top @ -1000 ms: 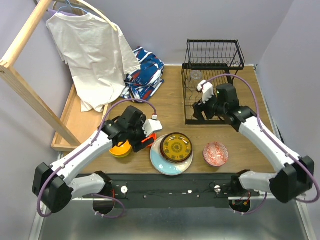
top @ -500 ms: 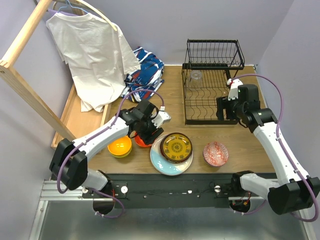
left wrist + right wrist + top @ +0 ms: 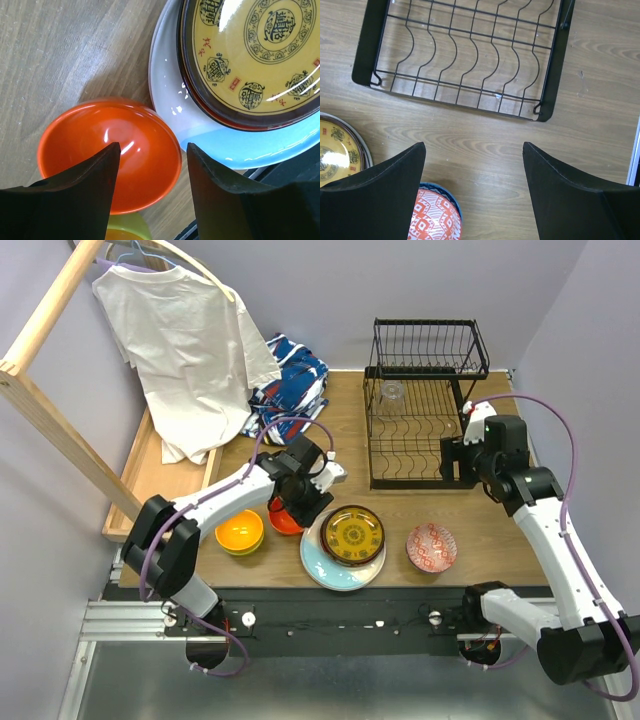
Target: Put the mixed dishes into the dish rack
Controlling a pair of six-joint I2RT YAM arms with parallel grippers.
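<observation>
Hovering over orange bowl (image 3: 95,140), left pincer (image 3: 152,147) open; bowl's right rim between fingers.

right tool (image 3: 473,147) hangs over the wooden tabletop (image 3: 590,100), jaws spread wide, only bare wood between them. dish rack (image 3: 556,65) lies just ahead. red-patterned bowl (image 3: 434,220) peeks beside the left finger, yellow plate (image 3: 335,150) at the left edge.

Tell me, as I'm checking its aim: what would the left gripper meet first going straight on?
Probably the orange bowl, straight ahead of the left gripper, between its open jaws; depth is unclear.
</observation>
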